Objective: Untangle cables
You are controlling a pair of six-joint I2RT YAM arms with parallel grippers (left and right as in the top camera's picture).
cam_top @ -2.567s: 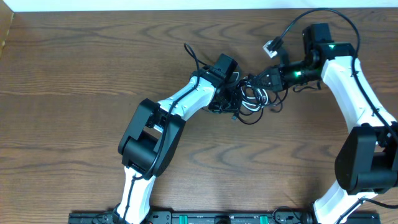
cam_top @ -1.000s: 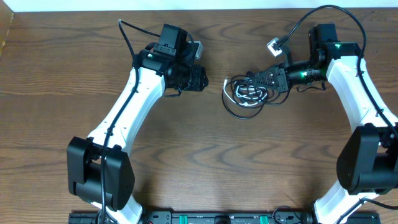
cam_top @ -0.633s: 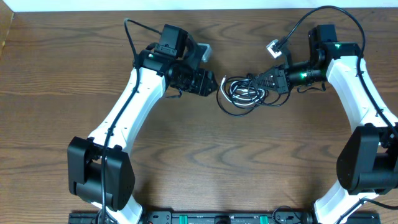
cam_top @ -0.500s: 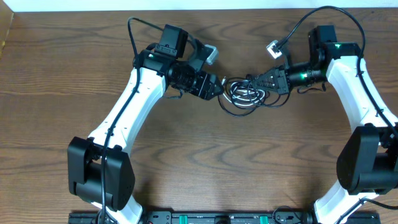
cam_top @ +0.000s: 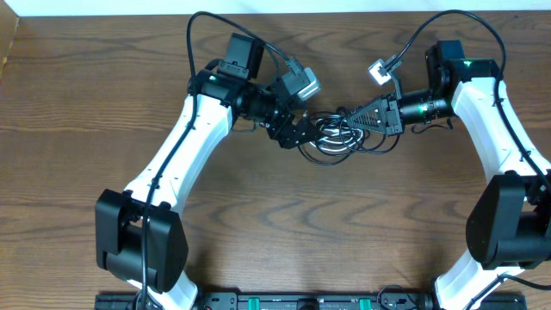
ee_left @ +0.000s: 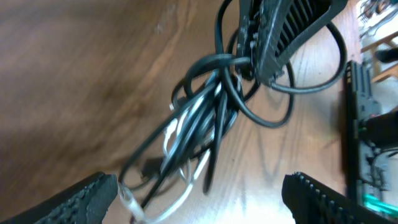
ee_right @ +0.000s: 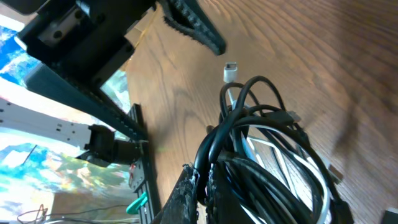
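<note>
The cables (cam_top: 343,134) hang as one knot of black loops and a white cord over mid-table. My right gripper (cam_top: 360,114) is shut on a black strand at the knot's right top; in the right wrist view the gripper (ee_right: 203,182) pinches that strand, with the cables (ee_right: 273,155) fanning out past it and a white plug end (ee_right: 230,71) beyond. My left gripper (cam_top: 303,135) stands open at the knot's left edge. In the left wrist view its fingers (ee_left: 84,198) spread wide round the low end of the cables (ee_left: 199,121), touching nothing that I can see.
Thick black arm cables arch over the left arm (cam_top: 202,26) and the right arm (cam_top: 448,17). The grippers' wrist cameras show above the knot. The table's far edge (cam_top: 275,12) runs along the top; a black rail (cam_top: 275,301) lies at the front.
My left arm has risen and come back to the knot's left edge, and its jaws have opened wide. The right gripper has kept its hold, almost still.
</note>
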